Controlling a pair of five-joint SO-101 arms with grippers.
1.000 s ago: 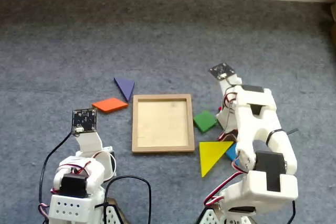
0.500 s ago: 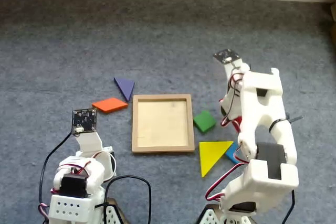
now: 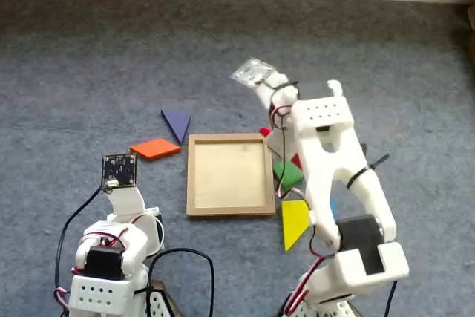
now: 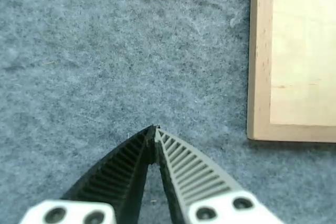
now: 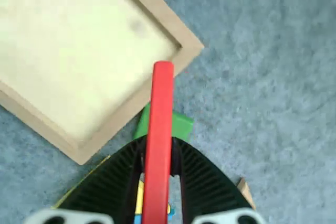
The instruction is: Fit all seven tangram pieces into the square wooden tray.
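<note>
My right gripper [image 5: 157,146] is shut on a red piece [image 5: 161,93] held on edge, above the carpet just off a corner of the square wooden tray [image 5: 185,50]. In the high view the red piece [image 3: 265,132] hangs by the far right corner of the tray [image 3: 228,139]. A green square [image 3: 288,174] and a yellow triangle [image 3: 295,220] lie right of the tray. The purple triangle [image 3: 177,122] and orange parallelogram [image 3: 155,148] lie to its left. My left gripper [image 4: 154,135] is shut and empty over carpet near the tray's edge [image 4: 259,77].
The tray's floor is bare wood. A sliver of a blue piece [image 3: 332,206] shows under the right arm [image 3: 320,120]. The left arm [image 3: 119,235] sits folded near the front left. Grey carpet stretches open toward the far side.
The right arm has swung left from beyond the green square to the tray's far right corner, carrying the red piece. The left arm has not moved.
</note>
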